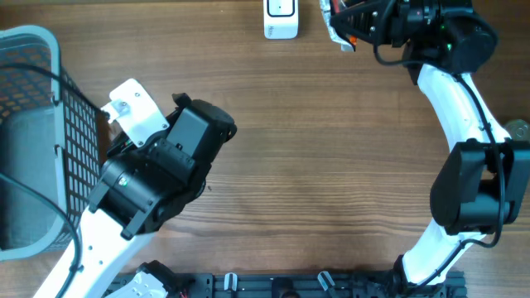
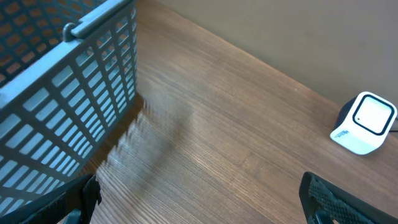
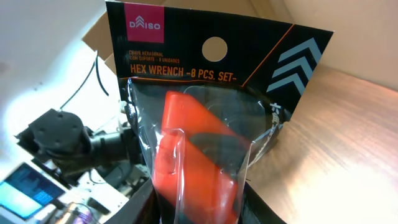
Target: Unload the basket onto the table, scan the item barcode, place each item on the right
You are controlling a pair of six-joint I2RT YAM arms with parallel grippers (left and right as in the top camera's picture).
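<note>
Left gripper (image 2: 199,202) hangs empty, jaws wide apart, beside the basket (image 1: 33,124). Just beside the scanner (image 1: 281,18), the right gripper (image 1: 344,25) is clamped on the hex wrench pack (image 3: 205,93). Presenting it appears under way; next, its barcode must face the scanner's window.

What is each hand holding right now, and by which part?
The right hand grips the hex wrench set pack by its bottom end; the left hand is open and holds nothing.
</note>
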